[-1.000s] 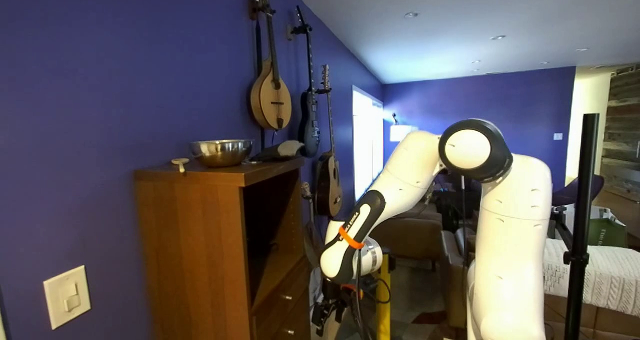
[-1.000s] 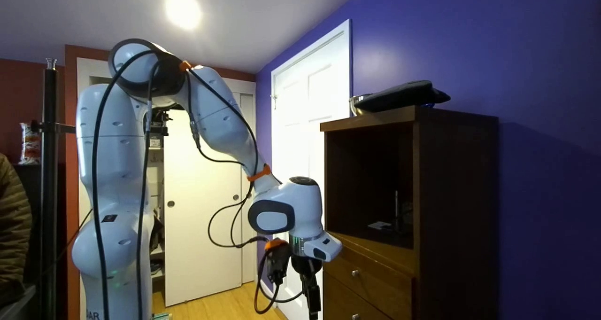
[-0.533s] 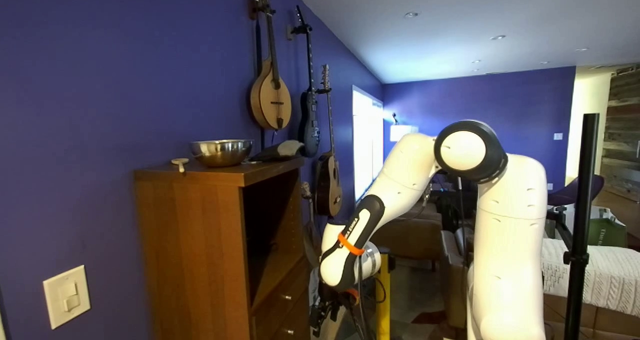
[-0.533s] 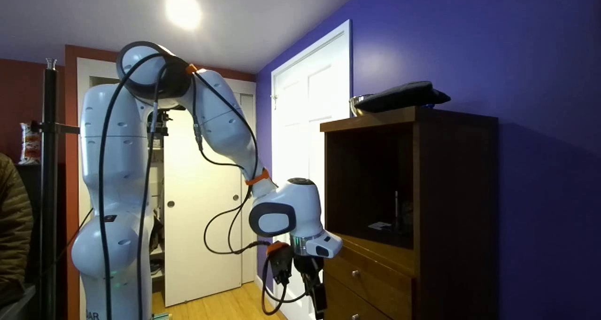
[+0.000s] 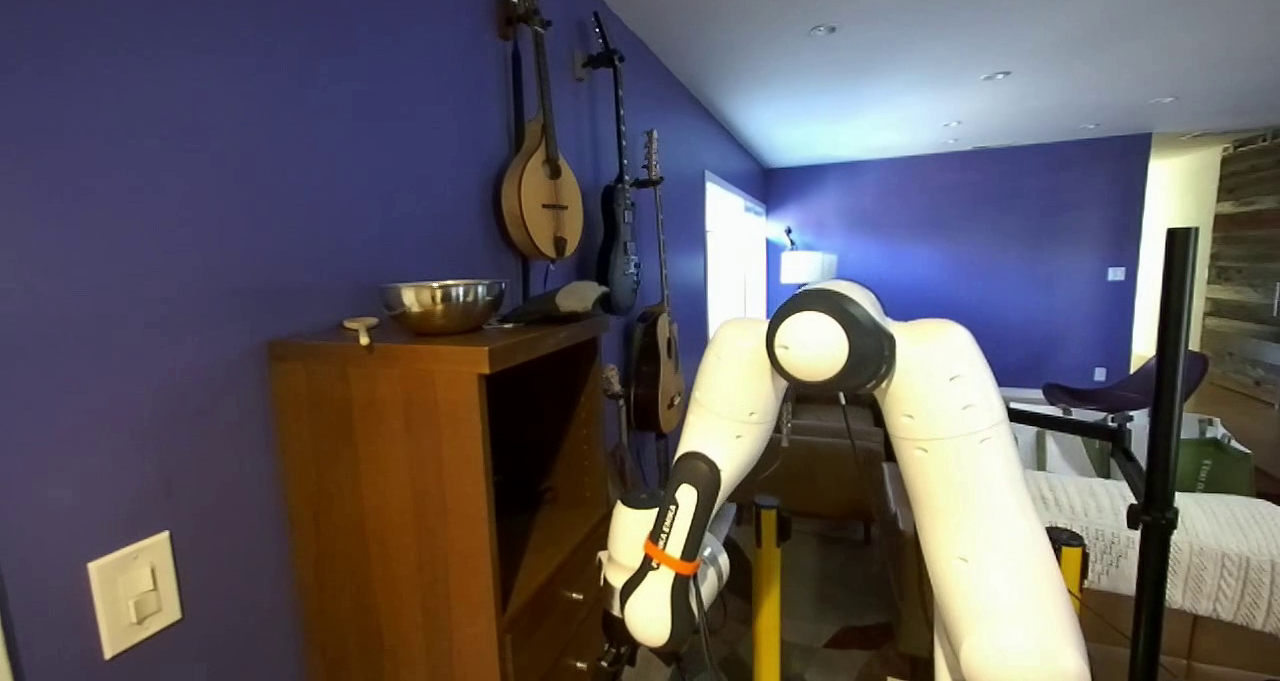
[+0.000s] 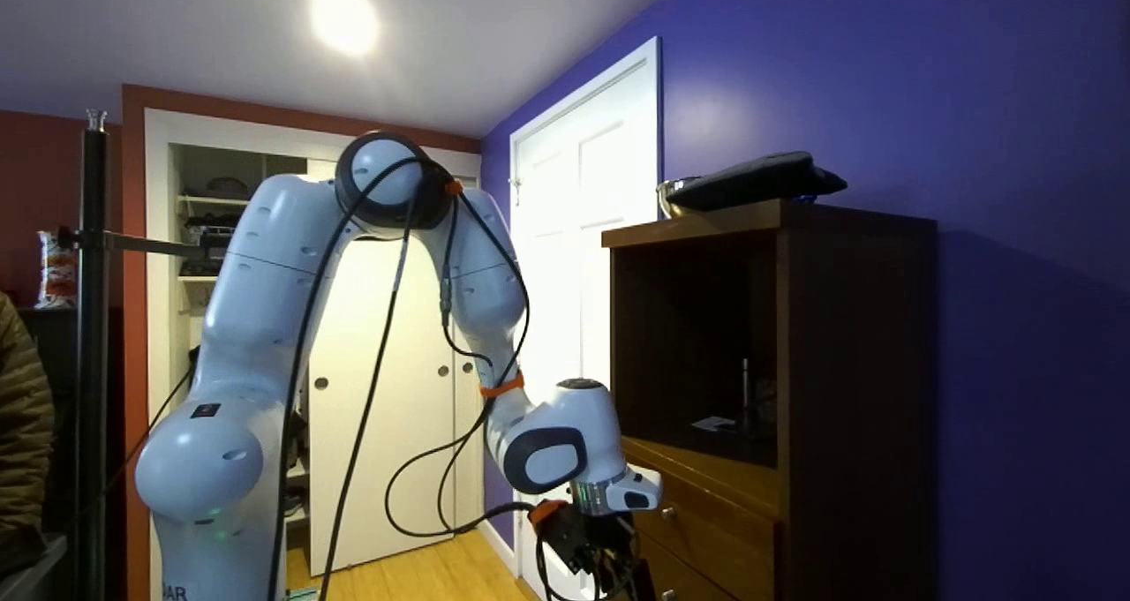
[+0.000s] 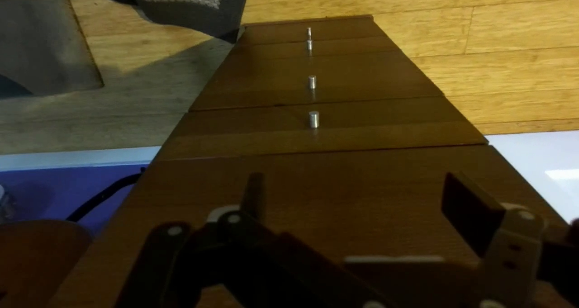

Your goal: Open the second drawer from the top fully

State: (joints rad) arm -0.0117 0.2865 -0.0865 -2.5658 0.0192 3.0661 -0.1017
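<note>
Nearest, wrist view: claw point(image 7: 353, 188) is spread wide, pads point(image 7: 470, 213) well apart, nothing btwn them. Just past it, a brown front panel point(image 7: 325, 186); no knob shows on it, tho the claw could be hiding one. Beyond that, a line of knobs runs off twd 12 o'clock; the closest knob in sight point(image 7: 314, 119) is at approx 11 o'clock from the claw. Can't tell from this view alone which row is no. 2.

Counting's easier in an exterior view: top drawer point(image 6: 715, 535) sits under the open compartment, second drawer point(image 6: 687, 589) right below it, partly cut off at 6 o'clock of the pic. Its small round pull point(image 6: 668, 595) lies approx 4 o'clock from the claw, near it in the pic; contact w/ the drawer front can't be confirmed.

Progress: both visible drawer fronts look flush w/ the chest point(image 6: 856, 363), so I'd call no. 2 shut & the opening at zero. Est. step = approach: claw's down by the drawers & ready, pull not yet gripped. Left to do: line up on the right pull (easy to miscount rows), close on it, draw out twd approx 8 o'clock in that exterior view, all the way to the stop.

Farther off: metal bowl point(image 5: 443, 306) on the chest top, white door point(image 6: 552, 221) behind.
</note>
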